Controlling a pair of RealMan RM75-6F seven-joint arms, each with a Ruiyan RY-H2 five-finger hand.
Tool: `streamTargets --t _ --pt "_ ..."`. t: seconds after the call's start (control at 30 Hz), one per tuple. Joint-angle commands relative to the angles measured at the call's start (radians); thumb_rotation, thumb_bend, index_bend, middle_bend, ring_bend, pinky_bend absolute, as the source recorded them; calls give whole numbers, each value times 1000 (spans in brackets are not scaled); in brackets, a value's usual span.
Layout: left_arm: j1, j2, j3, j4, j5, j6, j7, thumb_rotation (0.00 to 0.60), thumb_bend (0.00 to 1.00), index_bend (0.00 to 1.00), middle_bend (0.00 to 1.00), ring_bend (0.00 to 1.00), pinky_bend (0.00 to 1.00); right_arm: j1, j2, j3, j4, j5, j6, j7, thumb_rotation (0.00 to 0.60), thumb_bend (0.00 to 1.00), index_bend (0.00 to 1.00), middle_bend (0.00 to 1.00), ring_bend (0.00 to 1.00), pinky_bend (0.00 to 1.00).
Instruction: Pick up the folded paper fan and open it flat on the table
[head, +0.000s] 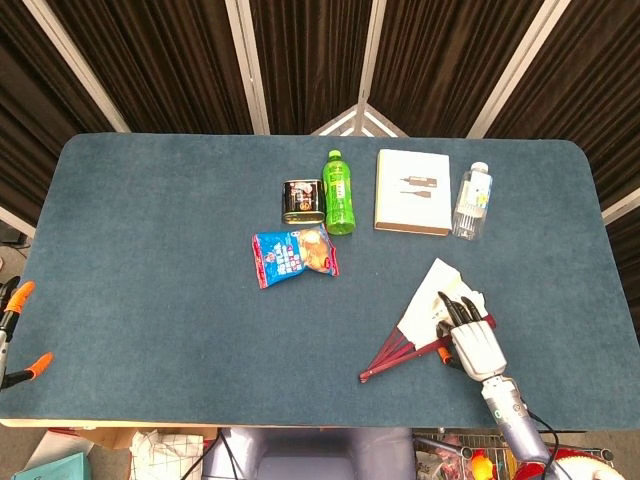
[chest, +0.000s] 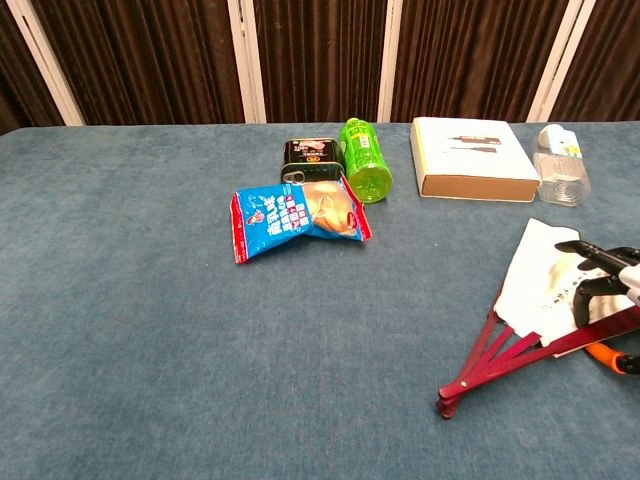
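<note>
The paper fan (head: 428, 298) lies partly spread on the blue table (head: 150, 250) at the front right, its white leaf pointing away and its red ribs meeting at a pivot toward the table's front edge. My right hand (head: 472, 335) lies over the fan's right side, dark fingers (head: 452, 308) spread on the paper. In the chest view the fan (chest: 540, 275) is at the right edge, with the right hand (chest: 612, 290) reaching in over the outermost red rib and an orange thumb tip just in front of that rib. Only the head view shows my left hand.
Behind the fan stand a white box (head: 412, 192) and a clear bottle (head: 472, 200). A green bottle (head: 339, 192), a dark tin (head: 302, 200) and a blue snack bag (head: 295, 255) sit mid-table. The orange-tipped fingers of my left hand poke in at the left edge.
</note>
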Motion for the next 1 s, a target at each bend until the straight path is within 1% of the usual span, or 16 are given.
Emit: streamTargets --t 0.03,0.43,0.73,1.0 --pt "0 0 0 0 1 1 1 600 98 51 0 0 0 4 -3 2 5 0 8 13 600 411 550 81 188 124" --pt "1 1 2 2 6 3 -1 600 98 51 0 0 0 13 -1 0 14 3 14 42 600 423 620 97 202 137" --pt "0 0 3 2 9 2 2 600 98 51 0 0 0 24 9 -4 11 -4 21 51 600 443 636 98 208 138" --pt "0 2 6 2 14 2 -3 600 98 50 0 0 0 29 23 -5 -5 2 18 55 600 456 720 99 215 138"
